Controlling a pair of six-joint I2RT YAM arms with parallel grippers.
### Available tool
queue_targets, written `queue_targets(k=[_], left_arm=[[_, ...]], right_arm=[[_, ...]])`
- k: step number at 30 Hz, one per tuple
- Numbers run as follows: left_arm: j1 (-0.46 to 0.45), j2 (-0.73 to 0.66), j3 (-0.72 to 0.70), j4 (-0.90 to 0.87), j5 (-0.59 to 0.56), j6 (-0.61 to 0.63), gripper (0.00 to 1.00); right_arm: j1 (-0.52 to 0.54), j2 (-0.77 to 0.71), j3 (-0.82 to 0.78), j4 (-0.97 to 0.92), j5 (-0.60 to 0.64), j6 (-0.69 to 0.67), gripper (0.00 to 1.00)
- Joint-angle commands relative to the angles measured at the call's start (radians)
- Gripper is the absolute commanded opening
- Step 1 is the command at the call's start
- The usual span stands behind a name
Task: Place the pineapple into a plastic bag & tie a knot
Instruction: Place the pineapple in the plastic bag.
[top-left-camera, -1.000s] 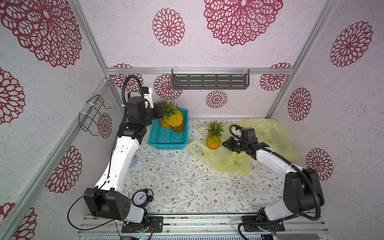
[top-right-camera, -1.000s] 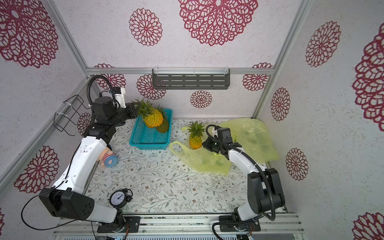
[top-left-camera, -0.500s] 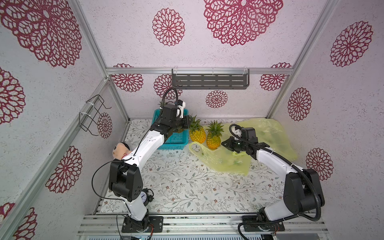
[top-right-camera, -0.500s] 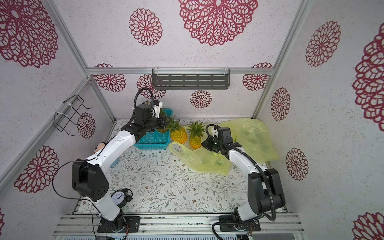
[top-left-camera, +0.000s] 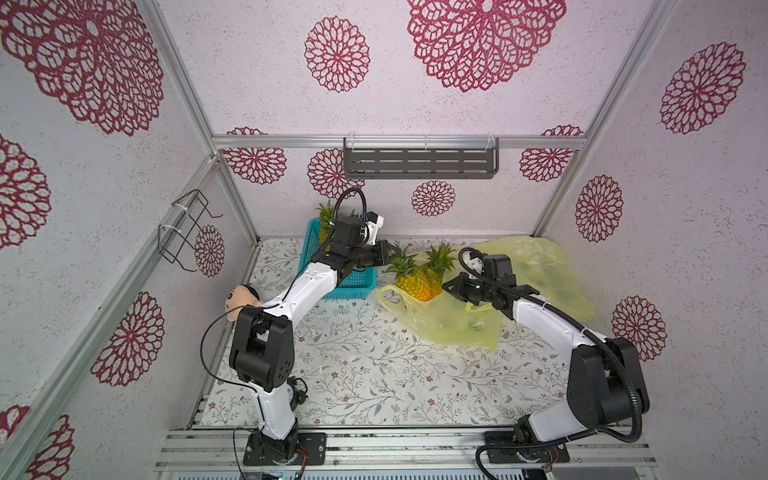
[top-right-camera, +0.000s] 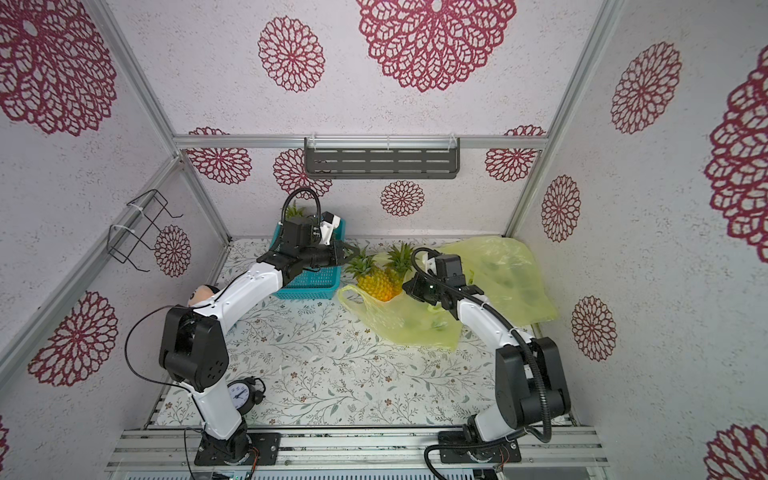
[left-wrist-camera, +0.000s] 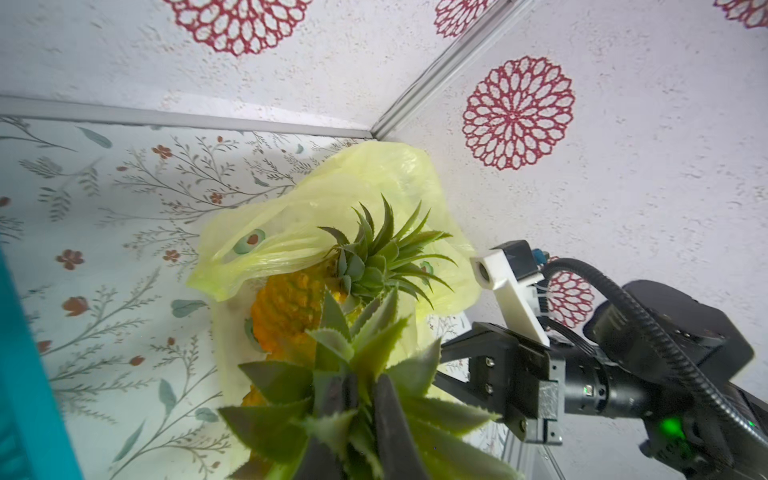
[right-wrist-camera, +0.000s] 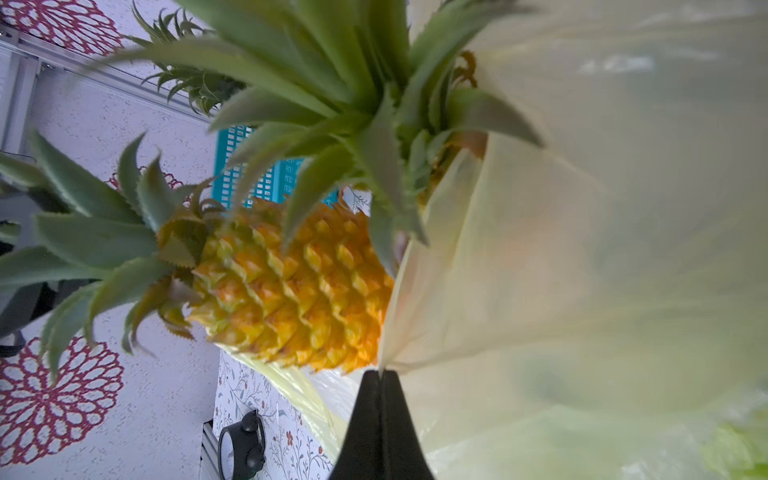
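The pineapple (top-left-camera: 412, 285) sits tilted at the mouth of the yellow plastic bag (top-left-camera: 451, 330), its orange body touching the plastic and its leafy crown pointing back toward the teal basket (top-left-camera: 353, 286). Whether its base rests on the table or hangs just over it cannot be told. The left gripper (top-left-camera: 390, 256) is clamped on the leaves of that crown; in the left wrist view its dark fingers (left-wrist-camera: 390, 415) stand buried among the green blades. Right against it, a second pineapple (top-left-camera: 436, 278) stands upright in the same bag opening (their bodies touch in both top views). On the far side of the fruit the right gripper (top-left-camera: 451, 286) is closed tight on the bag's edge, holding a fold of thin plastic up, as the right wrist view shows at its fingertips (right-wrist-camera: 380, 376). A third pineapple (top-left-camera: 325, 216) shows its crown and part of its body at the basket's far end. The rest of the yellow bag (top-left-camera: 548, 266) lies spread in the back corner behind the right arm. An alarm clock (top-right-camera: 239, 392) stands by the left arm's base, and a plush toy (top-left-camera: 241, 297) lies near the side wall.
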Motion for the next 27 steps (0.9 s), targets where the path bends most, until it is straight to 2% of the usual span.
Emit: queue_targets(k=[1, 13, 19, 20, 24, 27], left_arm=[[-0.022, -0.053, -0.018, 0.094, 0.063, -0.048, 0.00], [-0.113, -0.076, -0.072, 0.026, -0.030, 0.009, 0.00], [-0.169, -0.076, -0.064, 0.000, -0.141, 0.070, 0.00], [-0.180, -0.070, -0.065, -0.010, -0.152, 0.077, 0.06], [-0.215, -0.047, -0.050, -0.049, -0.153, 0.111, 0.39], [-0.221, -0.057, -0.019, -0.088, -0.146, 0.137, 0.58]], right_arm=[[-0.007, -0.028, 0.009, 0.022, -0.013, 0.003, 0.00], [-0.012, -0.021, 0.012, 0.018, -0.003, 0.002, 0.00], [-0.011, -0.021, 0.003, 0.022, -0.005, 0.002, 0.00], [-0.012, -0.021, 0.001, 0.022, -0.005, 0.001, 0.00], [-0.011, -0.026, -0.012, 0.028, -0.006, 0.005, 0.00], [-0.011, -0.029, -0.020, 0.029, -0.005, 0.003, 0.00]])
